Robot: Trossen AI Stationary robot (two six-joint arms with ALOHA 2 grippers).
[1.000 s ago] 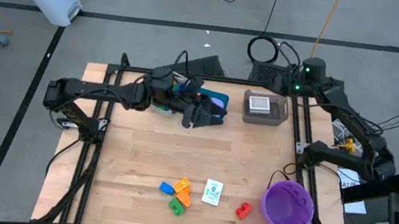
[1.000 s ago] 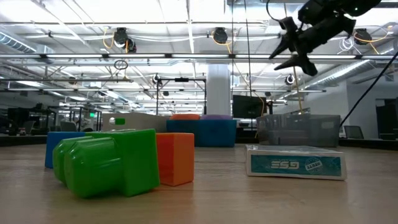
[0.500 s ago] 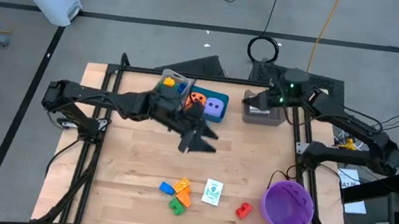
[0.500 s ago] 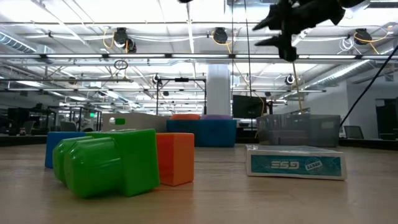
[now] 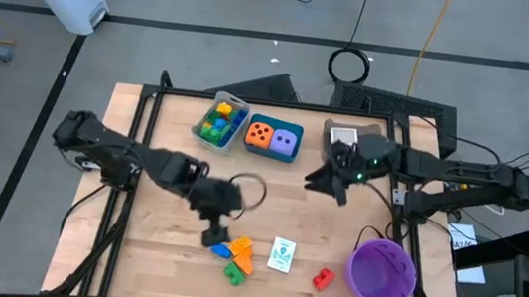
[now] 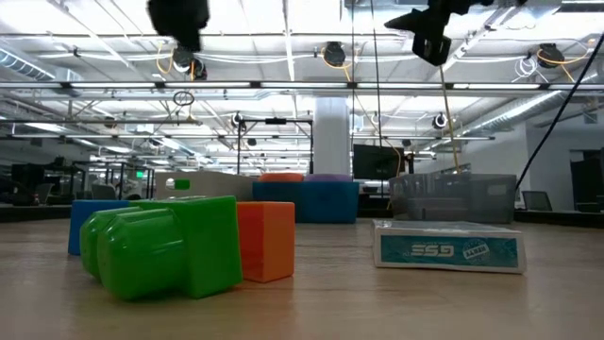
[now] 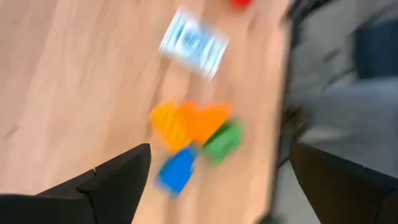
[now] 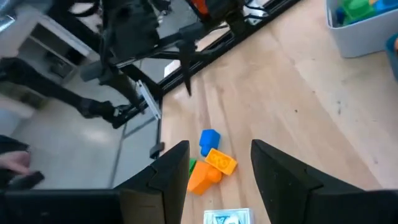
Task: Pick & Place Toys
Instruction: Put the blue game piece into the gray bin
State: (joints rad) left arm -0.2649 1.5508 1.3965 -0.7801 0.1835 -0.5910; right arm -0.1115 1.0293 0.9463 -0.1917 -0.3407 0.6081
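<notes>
Near the table's front edge lies a cluster of toys: a blue brick (image 5: 221, 251), orange bricks (image 5: 242, 252) and a green brick (image 5: 233, 273). Beside them lie a white card (image 5: 281, 254) and a red brick (image 5: 323, 277). My left gripper (image 5: 214, 233) hangs open well above and to the left of the cluster, slanting down at it; its fingers frame the bricks (image 7: 193, 130) in the left wrist view. My right gripper (image 5: 320, 183) is open over the table's middle right, holding nothing. Its wrist view looks past its fingers (image 8: 177, 165) at the same bricks (image 8: 211, 165).
At the far edge stand a grey tray (image 5: 220, 121) of bricks, a blue tray (image 5: 273, 140) with an orange and a purple die, and a box-like tray (image 5: 346, 136) partly under my right arm. A purple bowl (image 5: 381, 272) sits at the near right. Bare wood lies between.
My left gripper has swung from over the far trays toward the near edge, sunk, and tipped downward over the brick cluster. My right gripper has swung from the far right corner, past the box-like tray, toward the table's middle. No toy has moved.
</notes>
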